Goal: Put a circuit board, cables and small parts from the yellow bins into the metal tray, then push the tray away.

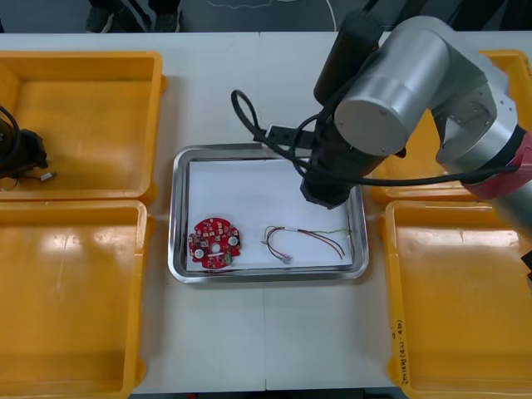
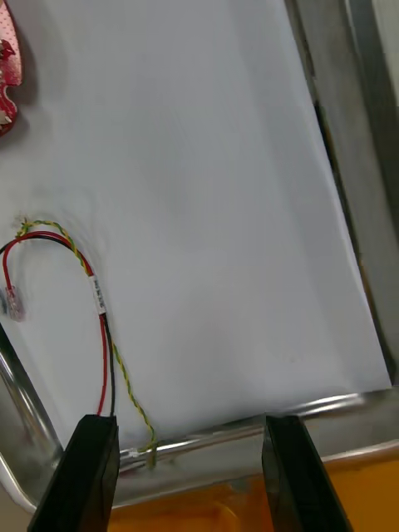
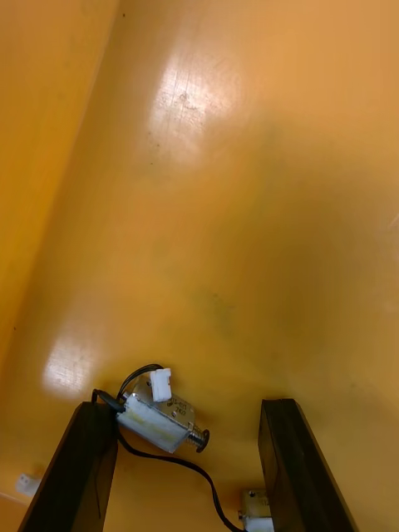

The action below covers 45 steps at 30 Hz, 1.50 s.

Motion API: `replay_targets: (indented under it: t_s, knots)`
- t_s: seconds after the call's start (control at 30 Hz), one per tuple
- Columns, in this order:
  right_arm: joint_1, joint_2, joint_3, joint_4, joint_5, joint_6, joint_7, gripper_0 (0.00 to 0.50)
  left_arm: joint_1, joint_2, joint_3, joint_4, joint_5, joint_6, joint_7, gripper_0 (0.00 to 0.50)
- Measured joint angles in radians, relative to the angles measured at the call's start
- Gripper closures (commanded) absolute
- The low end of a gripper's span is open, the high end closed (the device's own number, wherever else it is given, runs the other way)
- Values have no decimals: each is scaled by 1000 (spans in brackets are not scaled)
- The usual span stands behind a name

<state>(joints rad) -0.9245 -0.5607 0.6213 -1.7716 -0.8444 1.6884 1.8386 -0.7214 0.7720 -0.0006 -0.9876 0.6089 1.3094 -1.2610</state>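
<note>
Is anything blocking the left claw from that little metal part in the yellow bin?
Nothing visible. The left claw is open inside the yellow bin, and the small metal part lies bare between its fingers.

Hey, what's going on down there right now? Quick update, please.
Right gripper open over tray, beside red and yellow cable. Circuit board already in tray. Left gripper open in far left bin, over small metal part.

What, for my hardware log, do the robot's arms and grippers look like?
The right arm is rounded silver-grey segments with black joints, a red band and looping black cable. The right gripper and left gripper each have two flat, black, square-tipped fingers.
</note>
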Motion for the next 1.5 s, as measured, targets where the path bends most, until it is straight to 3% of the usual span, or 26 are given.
replay_targets:
  t_s: [0.07, 0.1, 0.13, 0.17, 0.2, 0.23, 0.43, 0.73, 1.27, 1.5]
  knots:
    - [0, -4, -42, 0, 0, 29, 0, 0, 0, 0, 0, 0, -2, -1, 0, 71]
    - [0, -5, -64, 0, 0, 48, 0, 0, 0, -1, 0, 0, -2, -2, 0, 160]
    - [0, -7, -84, 0, 0, 66, 0, 0, 0, -1, 0, 0, -2, -2, 0, 201]
    - [0, -8, -105, 0, 0, 86, 0, 0, -1, -1, 0, 0, -3, -2, 0, 423]
    - [0, -9, -125, 0, 1, 105, 0, 0, -1, -1, 0, 0, -3, -2, 0, 423]
    - [0, -10, -146, 0, 2, 128, 0, 0, -1, -1, 0, 1, -4, -2, 0, 500]
    - [-1, -13, -254, -1, 20, 224, -13, 0, -1, -1, 0, 2, -6, -2, 0, 500]
    - [-1, -14, -374, 20, 102, 227, -73, 0, -7, -1, 1, -1, -11, 9, 0, 500]
    - [-1, -62, -491, 182, 225, 227, -98, 0, -9, -2, 69, -259, -36, 255, 3, 500]
    - [-1, -62, -548, 253, 267, 227, -147, 0, -9, -5, 64, -360, -32, 338, 71, 500]
